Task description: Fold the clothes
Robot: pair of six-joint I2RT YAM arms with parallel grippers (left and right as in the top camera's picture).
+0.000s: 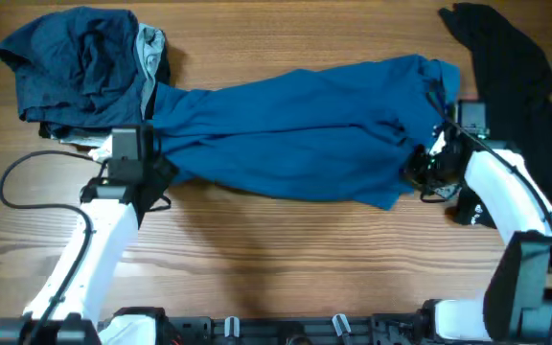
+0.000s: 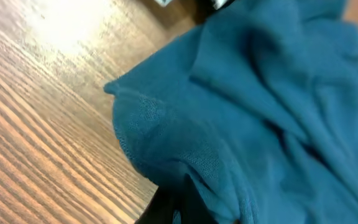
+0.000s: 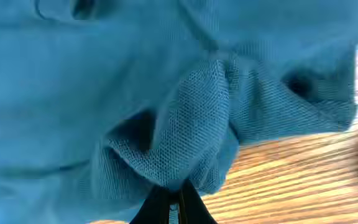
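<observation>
Overhead: blue shirt (image 1: 295,129) lies stretched lengthwise across the middle of the table (image 1: 286,268), rumpled, with long folds running left to right; its left end narrows at the left arm (image 1: 94,244), its right end is bunched at the right arm (image 1: 496,187); lower edge sags toward the near side around the middle.

Right wrist view: shirt (image 3: 104,74) fills most of the frame, mesh weave plain to see; a wad of it is gathered down into the jaws at the bottom edge; jaws narrow, nipped on that fold of fabric; a strip of table (image 3: 291,174) shows lower right beneath the hem.

Left wrist view: shirt (image 2: 260,112) drapes over the right and lower part of the frame, one edge standing out over the table (image 2: 42,124); fabric runs down to a dark shape at the bottom edge; jaws covered by cloth, cannot tell whether they are wide, narrow, or holding.

Overhead, outward: left arm reaches in from lower left, its wrist touching the shirt's left end; right arm comes in from lower right, its wrist at the shirt's right end.

Back left: heap of dark blue clothes (image 1: 75,57), a grey piece (image 1: 149,46) against its right side, the heap touching the shirt's left end.

Back right: black garment (image 1: 506,67) trailing down the right edge, just beside the right arm.

Black cable (image 1: 4,187) loops on the table left of the left arm.
</observation>
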